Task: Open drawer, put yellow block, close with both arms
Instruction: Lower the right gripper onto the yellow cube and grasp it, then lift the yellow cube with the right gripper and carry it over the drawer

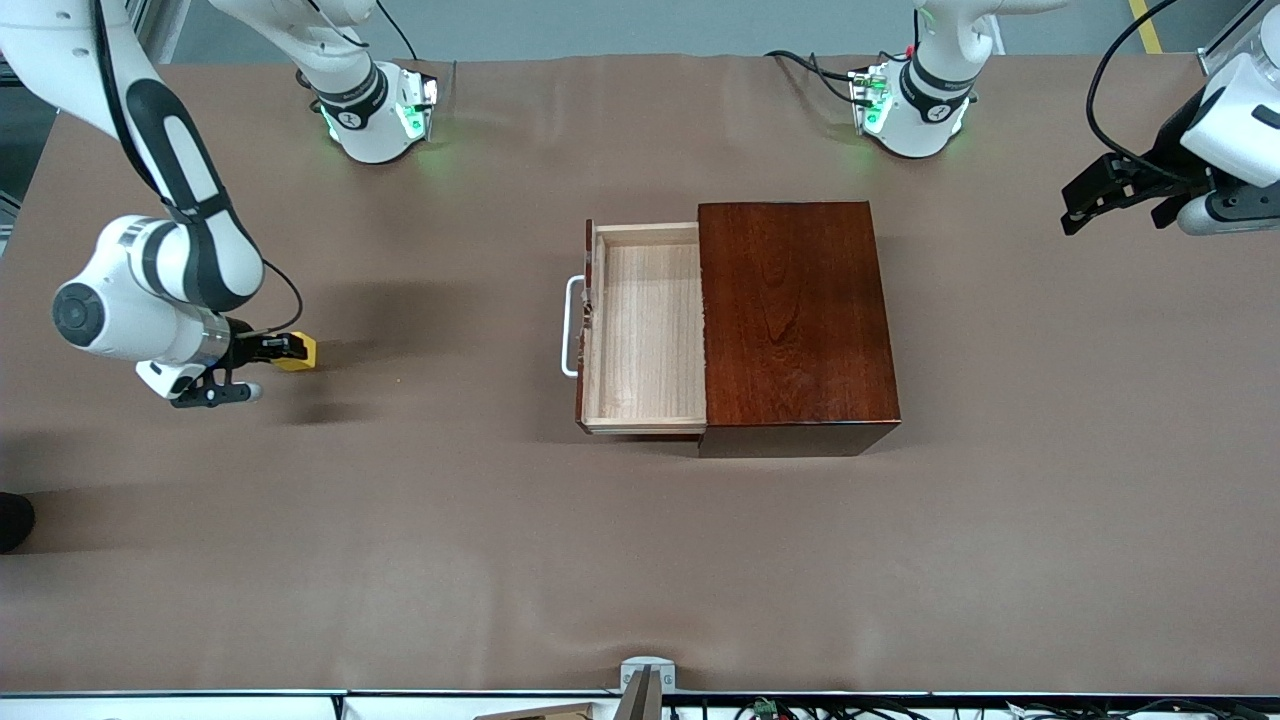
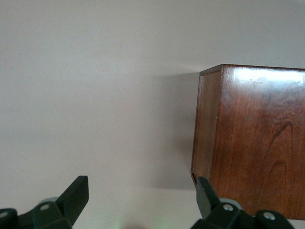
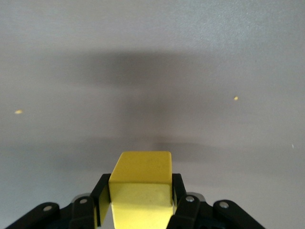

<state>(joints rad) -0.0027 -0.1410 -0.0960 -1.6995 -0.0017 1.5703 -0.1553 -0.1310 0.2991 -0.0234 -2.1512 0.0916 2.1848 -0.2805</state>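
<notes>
On the brown-covered table [image 1: 640, 560], a glossy dark red-brown wooden box [image 1: 795, 320] is shown near the middle, its pale-wood drawer [image 1: 645, 330] drawn out toward the right arm's end, with the white U-shaped bar handle [image 1: 570, 326] at its front. The tray is seen to hold nothing. The white right arm [image 1: 150, 290] is reached down toward its own end of the table, well apart from the drawer, and its black right gripper [image 1: 272, 348] is closed on the small bright yellow cube [image 3: 141, 188], one finger pressed to each side; the cube is clear of the table. The left gripper [image 2: 143, 200] is held spread wide and empty, high above the table and well away from the box's end toward the left arm, where that arm waits. The step in hand is judged to be the pick-up, the opening being done. A carry over the tray and a release inside it are called for next.
</notes>
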